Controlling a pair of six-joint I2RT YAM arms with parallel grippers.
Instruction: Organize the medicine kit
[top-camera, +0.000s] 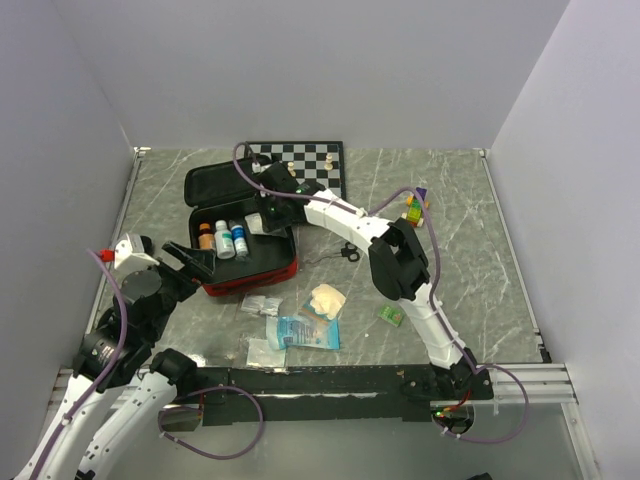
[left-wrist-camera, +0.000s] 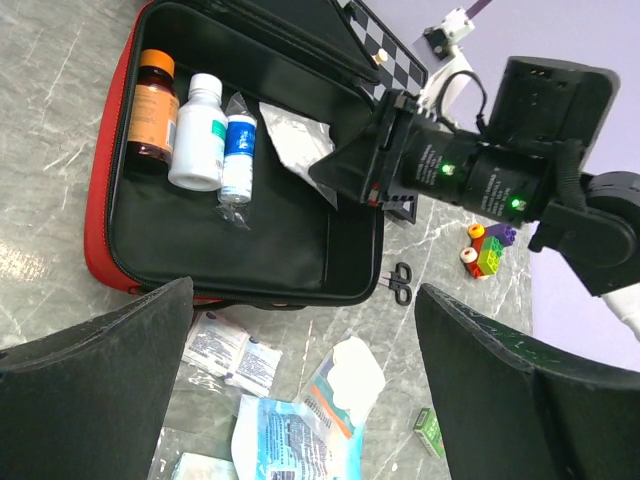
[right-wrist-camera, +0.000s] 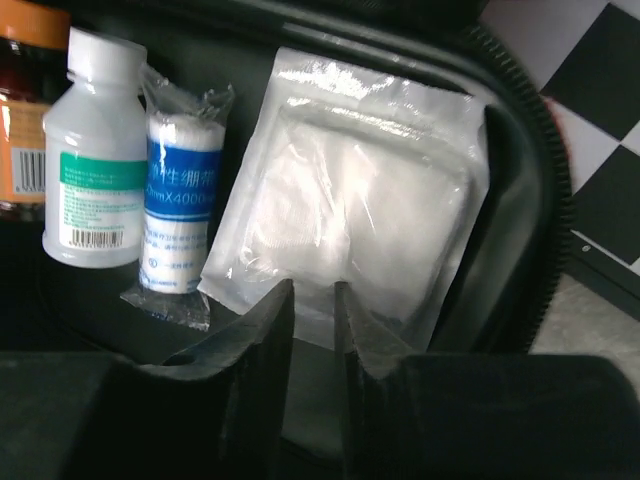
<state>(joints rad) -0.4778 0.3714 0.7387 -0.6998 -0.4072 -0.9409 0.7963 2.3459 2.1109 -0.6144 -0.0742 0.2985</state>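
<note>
My right pincer (right-wrist-camera: 310, 300) is narrow, empty over the gauze pack (right-wrist-camera: 360, 180) edge; I'd nip it, lay it flat beside the roll (right-wrist-camera: 178, 190) in the kit (right-wrist-camera: 525, 150), then open.

Inside the black-lined kit (right-wrist-camera: 520, 180), the right hand (right-wrist-camera: 312, 300) is over the lower edge of a clear gauze packet (right-wrist-camera: 370, 190). To its left, side by side, sit a wrapped bandage roll (right-wrist-camera: 178, 210), a white bottle (right-wrist-camera: 95, 150) and an amber bottle (right-wrist-camera: 25, 60). A chessboard (right-wrist-camera: 600, 120) shows beyond the zipper rim.
</note>
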